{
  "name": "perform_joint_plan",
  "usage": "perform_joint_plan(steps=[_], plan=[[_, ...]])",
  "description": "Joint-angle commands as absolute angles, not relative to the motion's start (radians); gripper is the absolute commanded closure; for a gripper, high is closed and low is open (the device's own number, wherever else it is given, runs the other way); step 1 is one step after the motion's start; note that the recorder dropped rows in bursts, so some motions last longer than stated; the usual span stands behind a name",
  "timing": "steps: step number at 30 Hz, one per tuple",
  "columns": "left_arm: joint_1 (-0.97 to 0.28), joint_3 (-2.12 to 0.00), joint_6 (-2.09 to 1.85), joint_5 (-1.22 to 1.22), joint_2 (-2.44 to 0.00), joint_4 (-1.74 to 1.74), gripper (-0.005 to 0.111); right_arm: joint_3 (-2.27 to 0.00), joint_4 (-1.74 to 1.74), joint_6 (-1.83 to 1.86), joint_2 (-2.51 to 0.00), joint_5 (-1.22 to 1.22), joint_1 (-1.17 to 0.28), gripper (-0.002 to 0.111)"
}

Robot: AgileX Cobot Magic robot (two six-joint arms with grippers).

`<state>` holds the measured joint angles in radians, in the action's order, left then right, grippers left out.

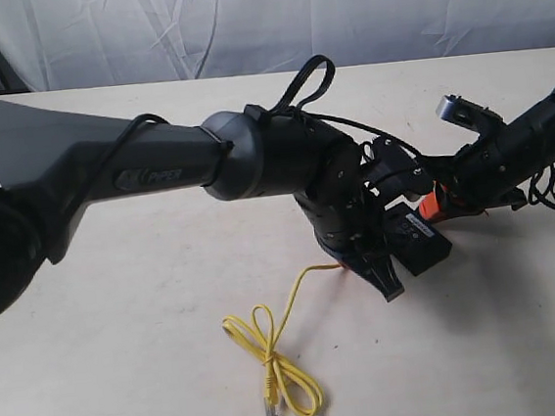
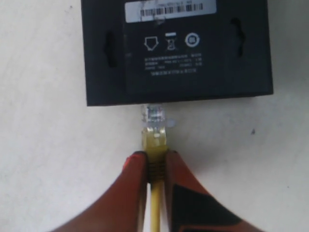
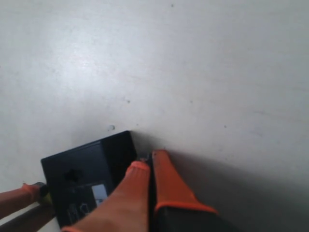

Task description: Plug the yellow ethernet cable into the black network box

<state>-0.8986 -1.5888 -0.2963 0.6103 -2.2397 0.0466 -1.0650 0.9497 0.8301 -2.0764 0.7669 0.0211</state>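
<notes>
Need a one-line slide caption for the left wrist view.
Left gripper pinches the yellow ethernet cable behind its clear plug, whose tip meets the side edge of the black network box.

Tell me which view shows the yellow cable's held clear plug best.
Left wrist view: the clear plug is close and sharp, at the edge of the black network box, ahead of the left hand. The exterior view hides it behind the arm; the right wrist view misses it.
</notes>
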Motion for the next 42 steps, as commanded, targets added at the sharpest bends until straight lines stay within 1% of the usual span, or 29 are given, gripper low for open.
perform_joint_plan(steps=[1, 31, 42], plan=[[-0.900, -1.592, -0.291, 0.625, -2.232, 0.058, 0.107, -1.063, 0.941, 0.833, -2.089, 0.768, 0.020, 0.109], [-0.900, -1.592, -0.291, 0.594, -2.222, 0.154, 0.107, -1.063, 0.941, 0.833, -2.089, 0.770, 0.020, 0.109], [-0.900, -1.592, -0.291, 0.652, -2.220, 0.121, 0.107, -1.063, 0.941, 0.833, -2.089, 0.766, 0.020, 0.109]])
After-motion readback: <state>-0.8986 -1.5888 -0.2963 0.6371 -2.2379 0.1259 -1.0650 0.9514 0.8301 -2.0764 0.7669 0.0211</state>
